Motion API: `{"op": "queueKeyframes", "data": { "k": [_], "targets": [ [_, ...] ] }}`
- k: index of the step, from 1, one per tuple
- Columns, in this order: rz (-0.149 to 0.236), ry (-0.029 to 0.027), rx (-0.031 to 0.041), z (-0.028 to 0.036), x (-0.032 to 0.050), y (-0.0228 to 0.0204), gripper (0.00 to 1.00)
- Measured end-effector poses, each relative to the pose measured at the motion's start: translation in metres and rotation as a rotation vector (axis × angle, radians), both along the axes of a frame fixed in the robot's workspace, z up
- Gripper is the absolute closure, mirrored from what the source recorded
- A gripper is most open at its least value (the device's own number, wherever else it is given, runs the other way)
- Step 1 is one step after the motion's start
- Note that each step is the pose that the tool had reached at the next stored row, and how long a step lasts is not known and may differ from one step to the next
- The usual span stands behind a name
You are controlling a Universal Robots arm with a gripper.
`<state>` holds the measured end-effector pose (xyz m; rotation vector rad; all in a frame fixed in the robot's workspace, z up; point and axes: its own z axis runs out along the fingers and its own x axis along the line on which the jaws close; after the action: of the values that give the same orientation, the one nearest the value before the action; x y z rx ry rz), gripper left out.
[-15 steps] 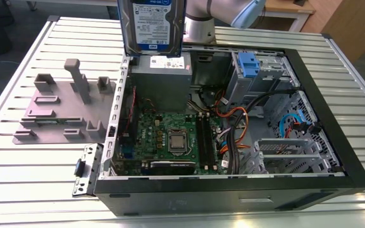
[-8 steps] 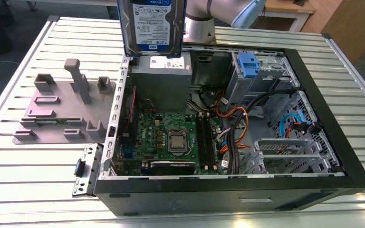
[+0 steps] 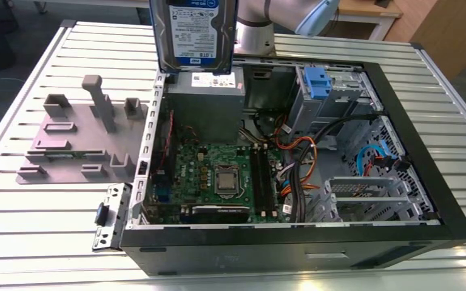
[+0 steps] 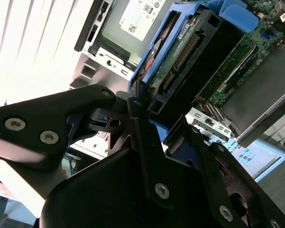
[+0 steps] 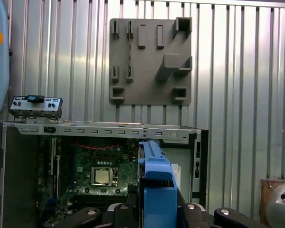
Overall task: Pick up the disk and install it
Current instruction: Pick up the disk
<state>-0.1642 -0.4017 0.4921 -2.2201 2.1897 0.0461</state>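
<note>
Robotics lab: slatted aluminium bench (image 3: 22, 218), opened computer case (image 3: 257, 254).

The disk (image 3: 194, 33) is blue-framed, white-and-blue labelled; stand (image 3: 63, 162) grey; motherboard (image 3: 216, 160) green.

The arm (image 3: 253, 27) stands upright at 12 o'clock in the exterior view. In the second wrist view the end effector (image 4: 156, 116) presses its black fingers (image 4: 138, 107) against both sides of the disk (image 4: 180, 50), gripping it edge-on.
</note>
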Motion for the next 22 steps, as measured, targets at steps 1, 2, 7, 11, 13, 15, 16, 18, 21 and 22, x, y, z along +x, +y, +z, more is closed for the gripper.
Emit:
{"op": "queueKeyframes", "data": {
  "k": [1,2,7,11,13,15,16,18,21,22],
  "targets": [
    [0.0,0.0,0.0,0.0,0.0,-0.0002,0.64],
    [0.0,0.0,-0.0001,0.0,0.0,-0.0004,0.64],
    [0.0,0.0,0.0,0.0,0.0,-0.0016,0.64],
    [0.0,0.0001,-0.0001,0.0,0.0,-0.0025,0.64],
    [0.0,0.0001,-0.0001,0.0,0.0,-0.003,0.64],
    [0.0,0.0,-0.0001,0.0,0.0,-0.0034,0.64],
    [0.0,0.0,-0.0001,0.0,0.0,-0.0036,0.64],
    [0.0,0.0,-0.0001,0.0,0.0,-0.0041,0.64],
    [0.0,0.0,-0.0001,0.0,0.0,-0.0048,0.64],
    [0.0,0.0001,-0.0002,0.0,0.0,-0.005,0.64]
  ]
}}
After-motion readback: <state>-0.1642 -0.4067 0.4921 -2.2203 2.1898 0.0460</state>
